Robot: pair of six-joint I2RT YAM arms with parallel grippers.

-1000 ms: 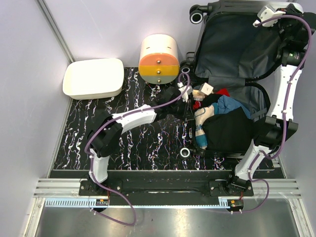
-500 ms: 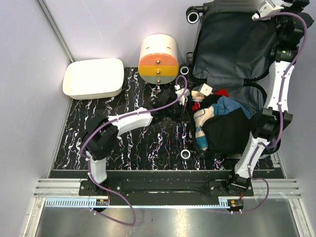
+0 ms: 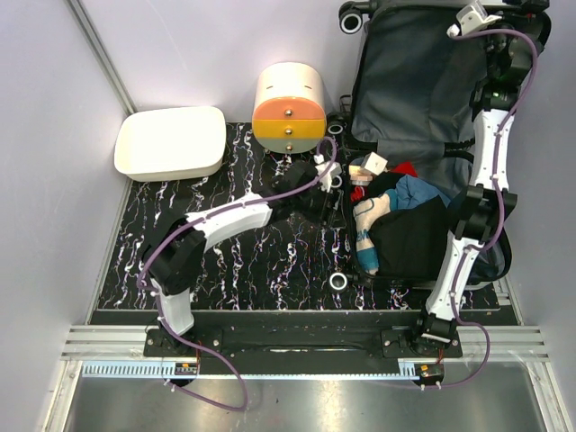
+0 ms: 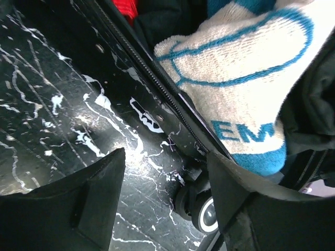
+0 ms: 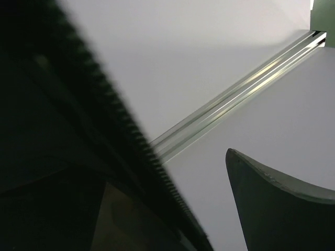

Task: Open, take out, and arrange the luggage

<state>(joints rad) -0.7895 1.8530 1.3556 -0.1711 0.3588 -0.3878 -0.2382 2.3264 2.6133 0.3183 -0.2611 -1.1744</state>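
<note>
Left wrist: left claw (image 4: 167,209) released, jaws partly spread and empty, over the surface (image 4: 47,104) just beside the zipper rim of the luggage (image 4: 157,78). A white-and-blue cloth (image 4: 235,68) bulges over that rim.
Right wrist: right claw (image 5: 172,209) spread wide, grasping nothing, at the zipper edge of the lid (image 5: 52,157).
Top: luggage open at right, lid raised, clothes (image 3: 409,225) heaped in the lower shell.
</note>
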